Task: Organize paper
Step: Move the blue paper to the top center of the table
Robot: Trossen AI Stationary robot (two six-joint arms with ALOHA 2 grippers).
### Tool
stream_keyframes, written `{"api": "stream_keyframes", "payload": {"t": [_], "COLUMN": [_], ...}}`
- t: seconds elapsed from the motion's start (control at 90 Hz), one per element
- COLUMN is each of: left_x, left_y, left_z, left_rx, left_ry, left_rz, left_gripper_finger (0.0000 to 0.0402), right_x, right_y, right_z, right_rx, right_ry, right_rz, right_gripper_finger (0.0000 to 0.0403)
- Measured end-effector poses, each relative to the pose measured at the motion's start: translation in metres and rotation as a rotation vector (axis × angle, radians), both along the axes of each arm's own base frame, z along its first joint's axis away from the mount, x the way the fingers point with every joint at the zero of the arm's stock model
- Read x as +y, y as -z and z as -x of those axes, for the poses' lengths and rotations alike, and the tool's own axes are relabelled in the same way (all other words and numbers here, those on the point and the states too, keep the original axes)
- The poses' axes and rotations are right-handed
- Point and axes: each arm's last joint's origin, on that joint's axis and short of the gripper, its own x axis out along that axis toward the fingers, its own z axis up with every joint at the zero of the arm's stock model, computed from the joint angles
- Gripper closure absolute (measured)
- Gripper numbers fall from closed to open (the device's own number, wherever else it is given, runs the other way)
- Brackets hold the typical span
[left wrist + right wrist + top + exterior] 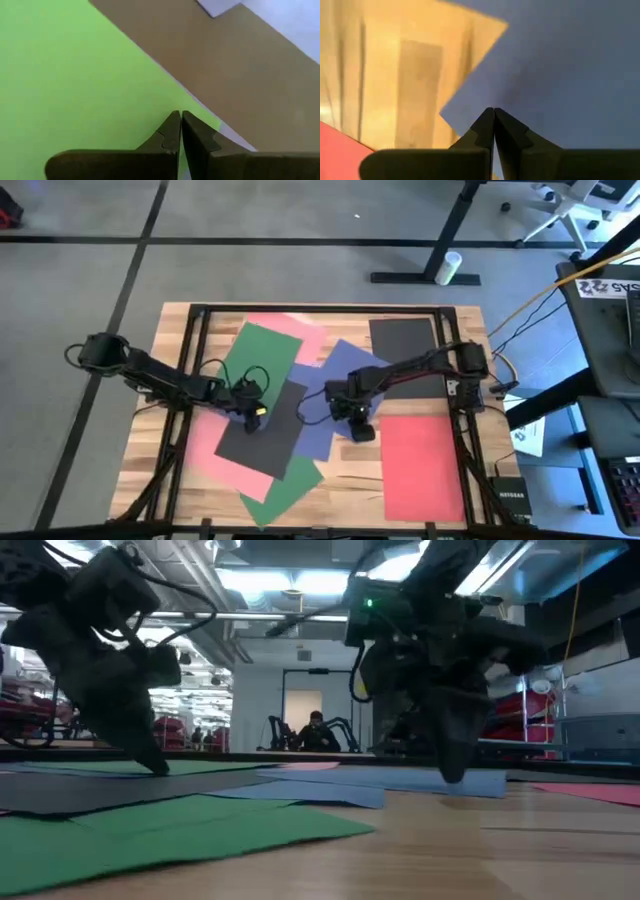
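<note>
Green sheet [180, 825] nearest, flat on worktop [350, 485]. Left gripper [180, 131] fingers pressed together, tips down near green-black overlap — likely pinning. Right gripper [493, 129] likewise closed, empty, on blue sheet [570, 75] corner. Paper scattered, overlapping; red sheet [422, 465] apart.

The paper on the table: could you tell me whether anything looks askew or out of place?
Yes. Green, blue and black sheets overlap crookedly mid-table, while the red sheet lies square and apart.
</note>
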Motion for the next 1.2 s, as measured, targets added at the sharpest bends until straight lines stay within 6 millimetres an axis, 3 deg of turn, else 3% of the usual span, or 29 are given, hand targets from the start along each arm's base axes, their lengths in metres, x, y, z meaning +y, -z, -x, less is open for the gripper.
{"api": "stream_keyframes", "payload": {"t": [0.2,0.311,0.533,0.711,0.956,1.2], "left_x": [0.009,0.027,0.063,0.074,0.089,0.096], "left_y": [-0.025,-0.037,-0.042,-0.04,-0.024,0.001], "left_z": [-0.018,-0.029,-0.036,-0.054,-0.092,-0.1], "left_rx": [-0.096,-0.137,-0.136,-0.138,-0.045,0.059], "left_ry": [0.013,-0.025,-0.046,0.014,0.053,0.041], "left_rz": [-0.103,-0.191,-0.233,-0.242,-0.279,-0.247], "left_gripper_finger": [0.0402,0.0402,0.0402,0.0402,0.0402,0.0402], "right_x": [-0.003,-0.009,-0.02,-0.029,-0.037,-0.036], "right_y": [-0.02,-0.025,-0.023,-0.02,-0.02,-0.018], "right_z": [-0.008,-0.014,-0.022,-0.026,-0.025,-0.021], "right_rx": [-0.164,-0.258,-0.314,-0.323,-0.305,-0.253], "right_ry": [0.021,0.05,0.139,0.199,0.257,0.277], "right_rz": [0.075,0.177,0.368,0.441,0.449,0.425], "right_gripper_finger": [0.0403,0.0403,0.0403,0.0403,0.0403,0.0403]}}
